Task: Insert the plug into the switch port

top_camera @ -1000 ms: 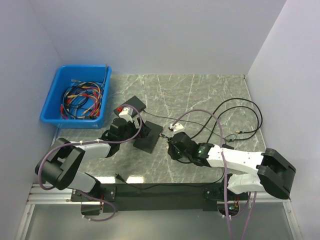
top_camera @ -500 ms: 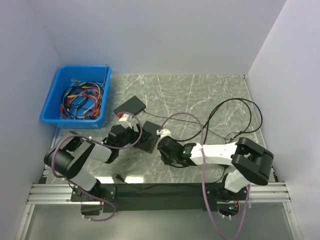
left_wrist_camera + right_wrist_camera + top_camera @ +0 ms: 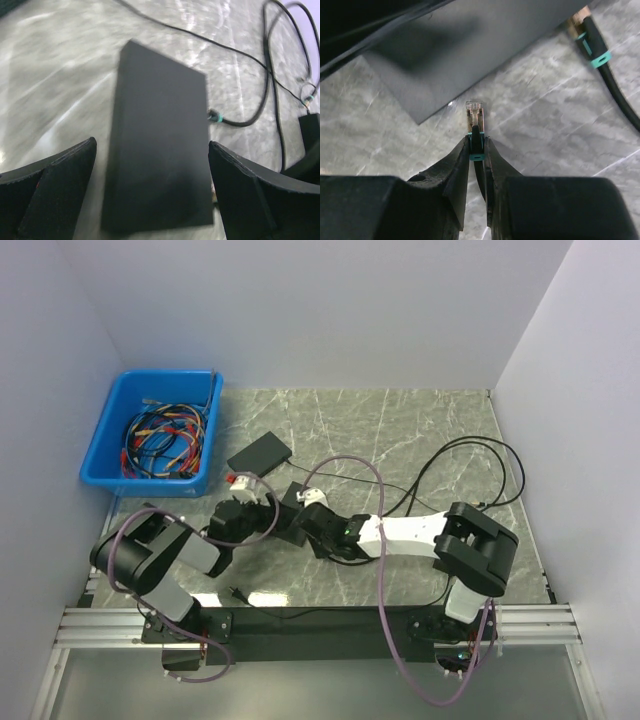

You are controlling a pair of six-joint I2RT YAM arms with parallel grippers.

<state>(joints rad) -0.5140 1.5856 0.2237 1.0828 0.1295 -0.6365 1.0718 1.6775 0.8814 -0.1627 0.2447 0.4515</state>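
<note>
R fingers [image 3: 456,165]: clenched on plug [image 3: 475,131], pinching its black boot at the teal band; clear tip sticks out past the fingertips.
Plug: tip aims at near edge of switch [image 3: 470,45], just short of it, not in a port; held over table [image 3: 560,130].
L fingers [image 3: 60,185]: released, spread wide, one on each side of switch in wrist view; no contact seen.
Switch: flat black slab lying on table; top face plain; ports not visible from either wrist cam.
2nd plug [image 3: 215,118]: teal band too, sits at switch's side edge; can't tell if fully seated.
Cable [image 3: 272,100]: black, runs from 2nd plug and loops away over table.
Box [image 3: 259,453]: black, flat, farther back on table, apart from switch.
Bin [image 3: 110,430]: blue, far left corner, holds a tangle of coloured leads [image 3: 165,435].
</note>
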